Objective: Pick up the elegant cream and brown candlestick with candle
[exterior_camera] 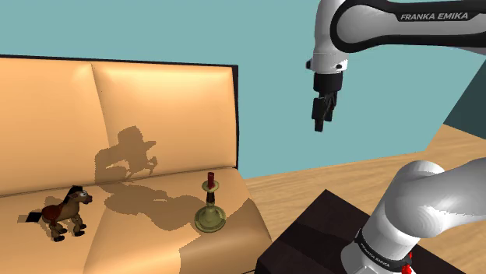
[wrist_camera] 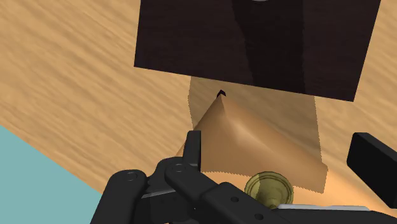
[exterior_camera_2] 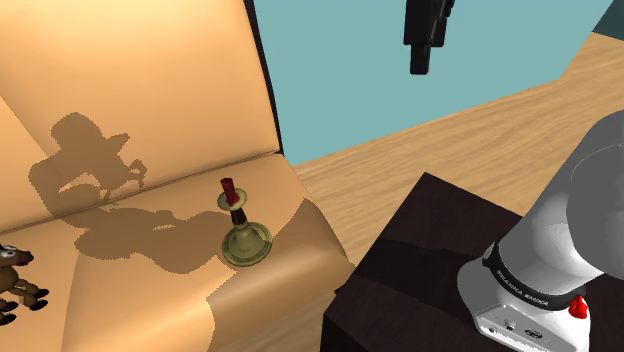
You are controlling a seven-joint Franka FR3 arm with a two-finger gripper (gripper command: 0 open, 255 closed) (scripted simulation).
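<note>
In the wrist view, the dark body of the hand (wrist_camera: 275, 143) covers the near edge of the candlestick (wrist_camera: 269, 186). You see its round base from above, and the candle itself cannot be made out. One finger (wrist_camera: 375, 167) is cut off by the picture's edge.

In the second exterior view, the top edge cuts the hand, so you get just its lower end. The left edge cuts the toy horse (exterior_camera_2: 14, 285) down to head and front legs.

In the shoulder view, the sofa (exterior_camera: 156, 101) runs past the left and bottom edges, and the stand (exterior_camera: 327, 233) past the bottom.
</note>
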